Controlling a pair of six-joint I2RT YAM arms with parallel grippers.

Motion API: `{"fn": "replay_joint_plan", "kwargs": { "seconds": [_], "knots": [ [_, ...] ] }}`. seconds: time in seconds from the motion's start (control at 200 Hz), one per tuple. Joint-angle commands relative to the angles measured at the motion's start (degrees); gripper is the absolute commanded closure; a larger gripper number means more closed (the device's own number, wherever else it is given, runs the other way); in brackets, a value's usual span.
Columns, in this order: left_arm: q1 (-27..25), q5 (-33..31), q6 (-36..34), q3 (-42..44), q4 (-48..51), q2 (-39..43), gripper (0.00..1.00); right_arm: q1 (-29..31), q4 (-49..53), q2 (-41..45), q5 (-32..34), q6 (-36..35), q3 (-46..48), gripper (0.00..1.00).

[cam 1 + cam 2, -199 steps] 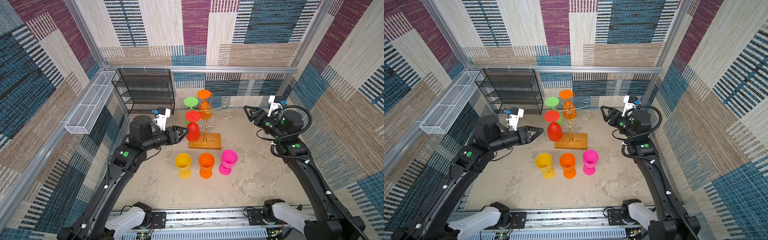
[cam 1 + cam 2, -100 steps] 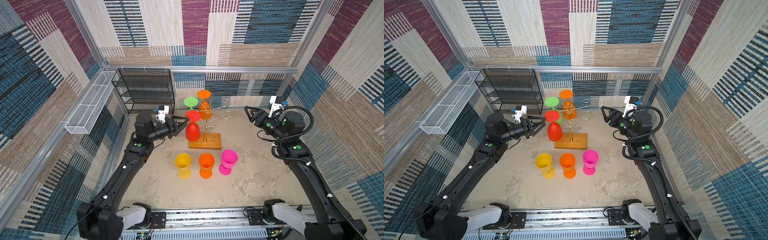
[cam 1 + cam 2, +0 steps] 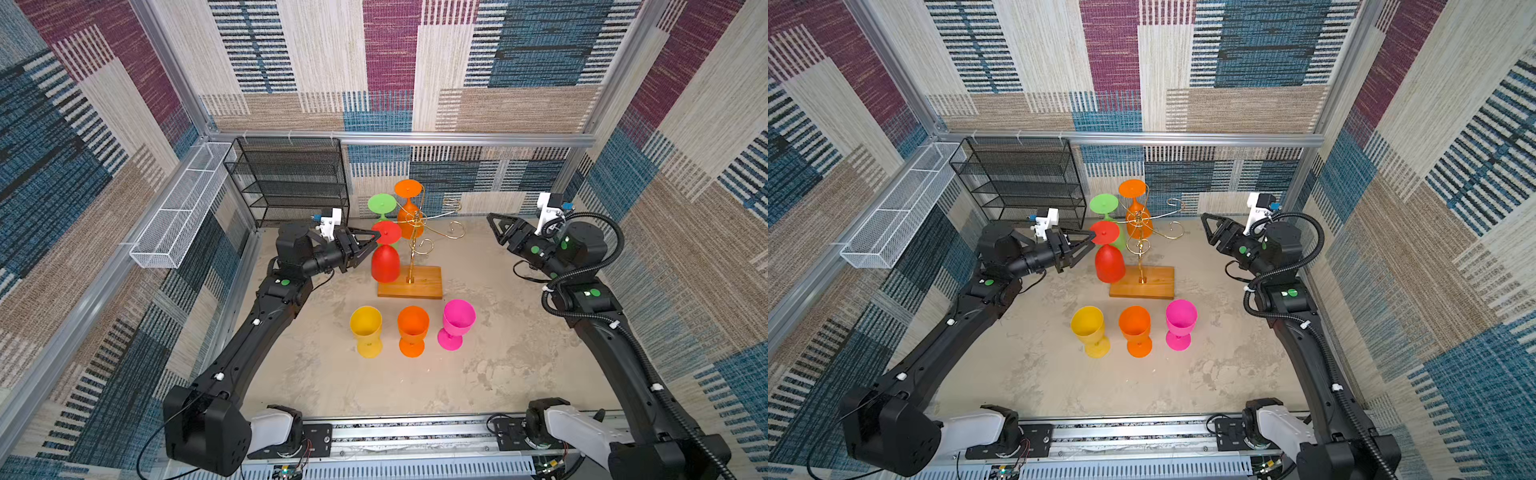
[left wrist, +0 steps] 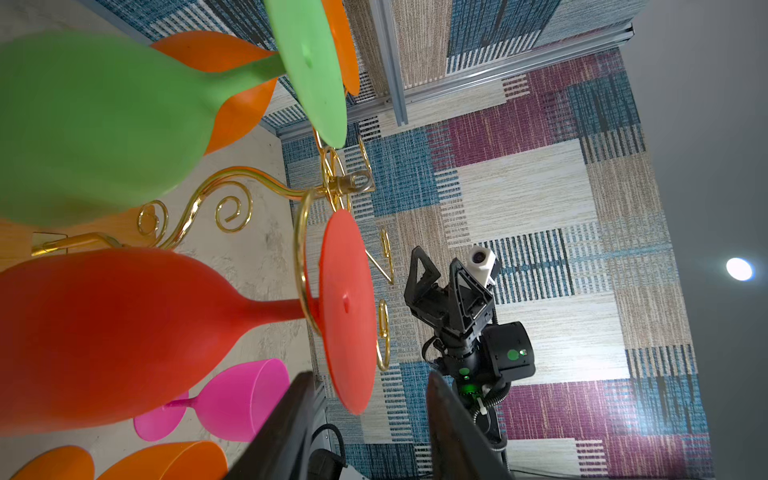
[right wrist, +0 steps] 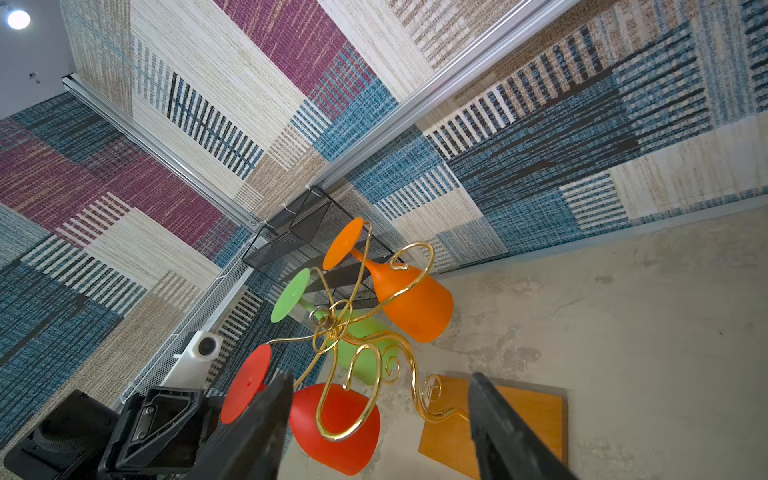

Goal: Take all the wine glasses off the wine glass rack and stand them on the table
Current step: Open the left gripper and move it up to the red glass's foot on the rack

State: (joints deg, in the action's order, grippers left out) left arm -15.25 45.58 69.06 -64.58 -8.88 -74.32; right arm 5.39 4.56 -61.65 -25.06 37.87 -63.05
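Note:
The wine glass rack [image 3: 411, 257] [image 3: 1144, 249], a gold wire tree on a wooden base, stands mid-table. A red wine glass [image 3: 385, 262] [image 3: 1109, 264] [image 4: 124, 332] [image 5: 336, 424] hangs upside down from its near-left arm. My left gripper [image 3: 372, 243] [image 3: 1086, 245] [image 4: 370, 378] is open, level with the glass's flat foot. In the left wrist view the foot's edge sits between the jaws, touching neither. A green glass [image 3: 381, 204] and an orange glass [image 3: 409, 216] hang behind. My right gripper [image 3: 494, 226] [image 3: 1208, 228] [image 5: 380, 376] is open and empty, well right of the rack.
A yellow glass [image 3: 365, 328], an orange glass [image 3: 412, 328] and a pink glass [image 3: 457, 320] stand upright in front of the rack. A black mesh shelf [image 3: 291, 183] stands at the back left. A white wire basket [image 3: 178, 208] hangs on the left wall.
My left gripper has moved toward the back of the table, to the red glass's foot, and its jaws have narrowed slightly. The right arm has not moved.

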Motion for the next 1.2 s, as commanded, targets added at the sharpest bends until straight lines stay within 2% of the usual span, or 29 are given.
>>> {"fn": "replay_joint_plan", "kwargs": {
  "seconds": [0.0, 0.396, 0.821, 1.197],
  "knots": [
    [0.0, 1.2, 0.9, -1.1, -3.3, -1.2, 0.56, 0.0, -1.2, 0.0, -0.3, -0.5, 0.1, 0.32],
    [0.0, 1.9, 1.4, -0.6, -3.9, -2.7, 0.71, -0.3, -1.0, 0.0, -0.3, -0.7, 0.3, 0.32],
    [0.0, 2.4, 0.8, -1.0, -1.5, -1.3, 0.72, -0.4, -1.4, 0.1, -0.5, -0.2, 0.9, 0.32],
    [0.0, 2.9, 1.7, -1.5, -2.0, -1.9, 0.84, -0.5, -1.0, 0.6, -0.5, -0.3, 1.1, 0.32]
  ]
}}
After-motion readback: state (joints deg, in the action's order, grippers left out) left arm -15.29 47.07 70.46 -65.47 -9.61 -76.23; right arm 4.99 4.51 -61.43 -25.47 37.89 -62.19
